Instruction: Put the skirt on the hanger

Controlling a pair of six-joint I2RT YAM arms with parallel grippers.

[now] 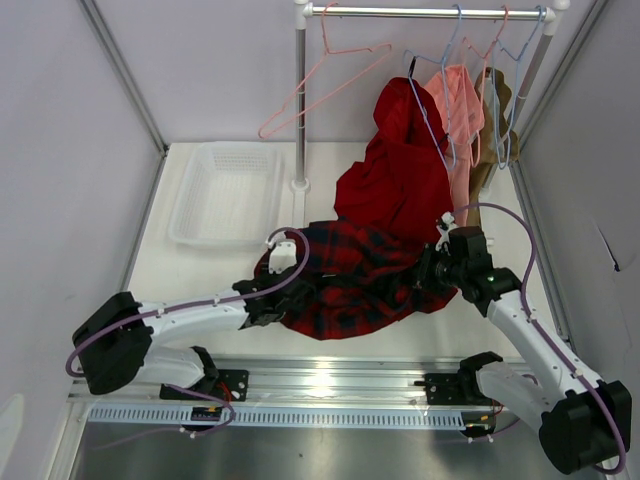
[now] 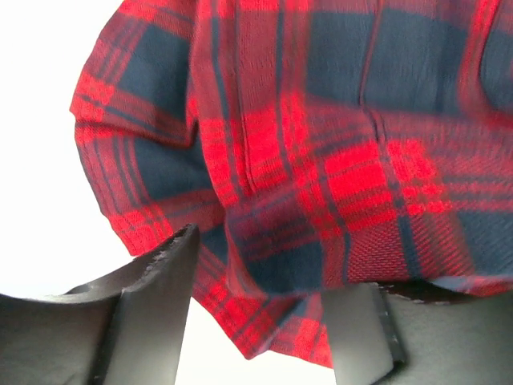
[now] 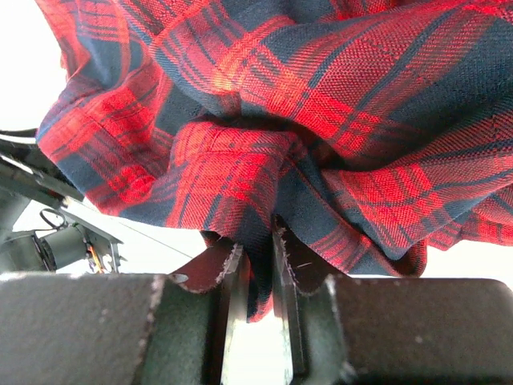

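Observation:
The red and navy plaid skirt (image 1: 350,280) lies bunched on the white table between my two arms. My right gripper (image 1: 425,268) is at its right edge. In the right wrist view the gripper (image 3: 258,273) is shut on a fold of the skirt (image 3: 264,136). My left gripper (image 1: 285,300) is at the skirt's left edge. In the left wrist view the gripper (image 2: 256,321) is open wide, and a hanging edge of the skirt (image 2: 321,160) lies between the fingers (image 2: 152,305). The pink wire hanger (image 1: 320,85) hangs empty on the rail at the back.
A plain red garment (image 1: 395,180) on a light blue hanger (image 1: 430,110) droops onto the skirt's far edge. A salmon-pink garment (image 1: 460,100) hangs beside it. The rack pole (image 1: 300,110) stands behind the skirt. A white basket (image 1: 200,225) sits at the back left.

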